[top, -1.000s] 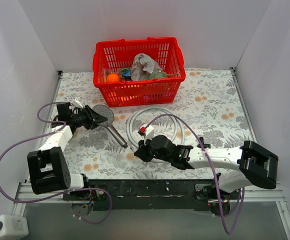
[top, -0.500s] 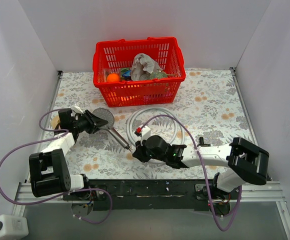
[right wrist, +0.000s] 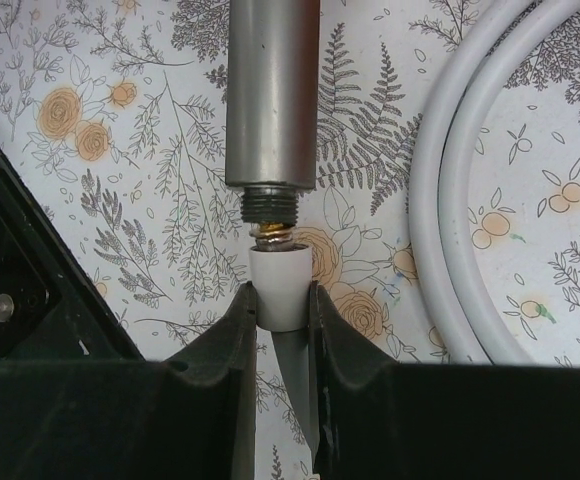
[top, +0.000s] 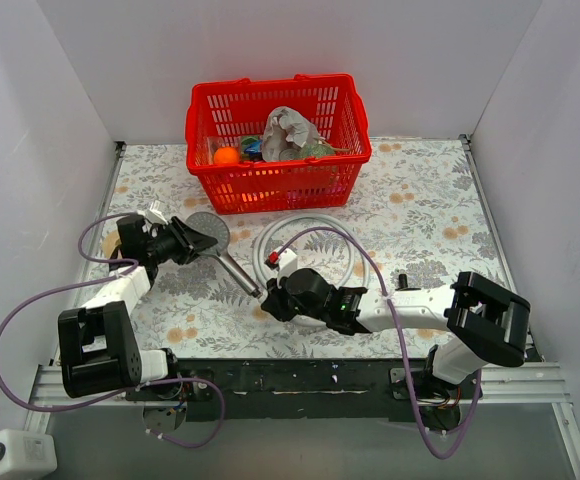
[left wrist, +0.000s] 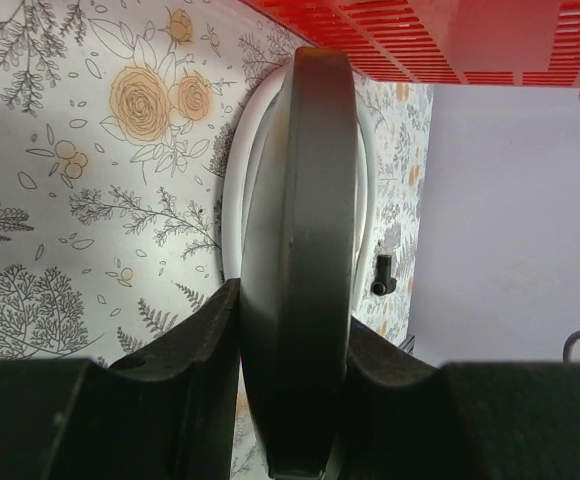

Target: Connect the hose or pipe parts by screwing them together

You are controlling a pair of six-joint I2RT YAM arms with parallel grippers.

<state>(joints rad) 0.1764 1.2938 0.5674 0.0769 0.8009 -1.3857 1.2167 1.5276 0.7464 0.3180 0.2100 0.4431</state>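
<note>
Where the shower head lies: at 9 o'clock on the counter, with its silver-grey handle running toward 5 o'clock.
Left gripper: clamped across the round disc, one finger on each face.
Hose: coiled at mid-counter, at 6 o'clock from the red basket.
Right gripper: closed on the white hose end, at 7 o'clock of the coil.
Joint: the hose end is in line with the handle's threaded tip. Its brass-coloured ring touches the thread, which is bare and in view.
</note>
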